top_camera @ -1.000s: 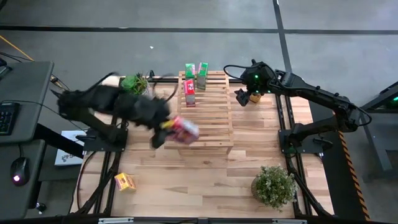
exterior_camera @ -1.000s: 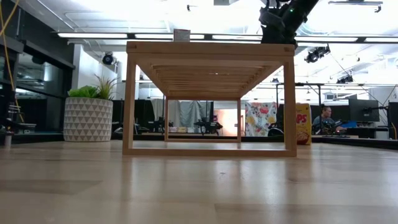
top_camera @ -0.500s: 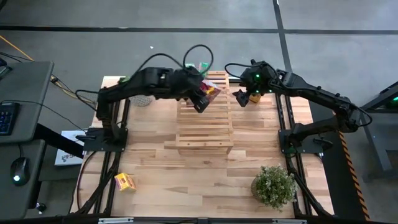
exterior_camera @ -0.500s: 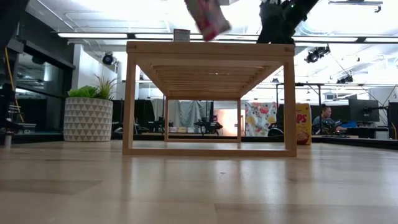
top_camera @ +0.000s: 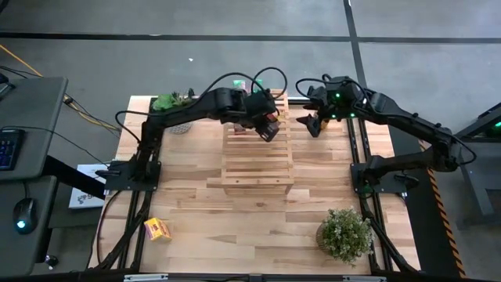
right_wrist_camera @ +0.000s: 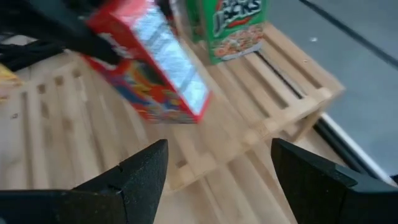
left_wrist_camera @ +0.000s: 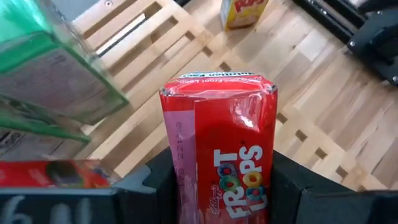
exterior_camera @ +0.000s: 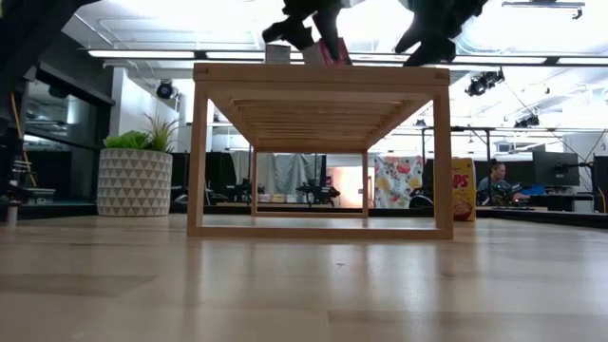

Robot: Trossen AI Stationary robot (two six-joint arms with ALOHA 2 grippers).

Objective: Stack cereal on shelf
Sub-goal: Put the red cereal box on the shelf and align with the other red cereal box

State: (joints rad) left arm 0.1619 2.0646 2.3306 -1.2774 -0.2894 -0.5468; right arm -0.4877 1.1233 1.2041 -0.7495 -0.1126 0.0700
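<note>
Two potted plants stand on the desk [top_camera: 196, 211]: one [top_camera: 171, 102] at the far left corner, another [top_camera: 344, 233] near the front right. A yellow cereal box [top_camera: 157, 229] lies at the front left, well apart from the slatted wooden shelf [top_camera: 258, 157]. The left end effector [top_camera: 266, 125] is over the shelf's far end, pinching a red cereal box [left_wrist_camera: 221, 155] between its fingers. Green boxes [right_wrist_camera: 235, 28] stand on the shelf's far edge just beside it. The right end effector [top_camera: 317, 121] hovers beside the shelf's far right corner, fingers spread, holding nothing. Another yellow box [left_wrist_camera: 244, 11] stands to the right of the shelf.
</note>
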